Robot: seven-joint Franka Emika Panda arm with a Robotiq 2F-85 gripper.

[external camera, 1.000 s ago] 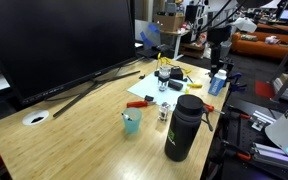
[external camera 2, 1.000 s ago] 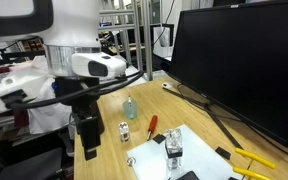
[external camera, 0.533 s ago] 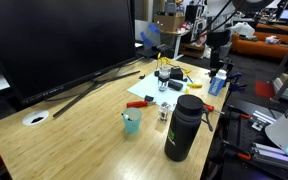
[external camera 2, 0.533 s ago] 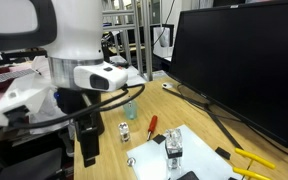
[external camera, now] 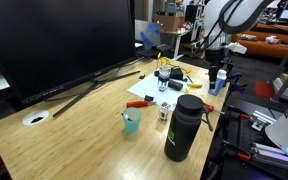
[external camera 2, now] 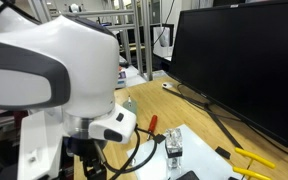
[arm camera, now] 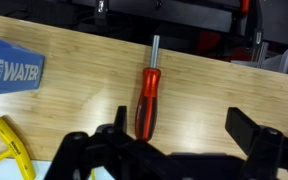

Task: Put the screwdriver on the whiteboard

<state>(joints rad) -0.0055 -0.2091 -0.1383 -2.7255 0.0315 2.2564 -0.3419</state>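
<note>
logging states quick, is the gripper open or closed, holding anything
Gripper: open, holding nothing; the screwdriver lies on the table.

the robot's white arm (external camera 2: 54,90) filled the near side in an exterior view, hiding much of the table (external camera 2: 144,104). in the wrist view the yellow tool (arm camera: 8,140) and the water label (arm camera: 12,68) ran off the left edge, and the gripper (arm camera: 179,128) off the bottom.

A black bottle (external camera: 182,127) stands near a teal cup (external camera: 132,122) (both upright).
</note>
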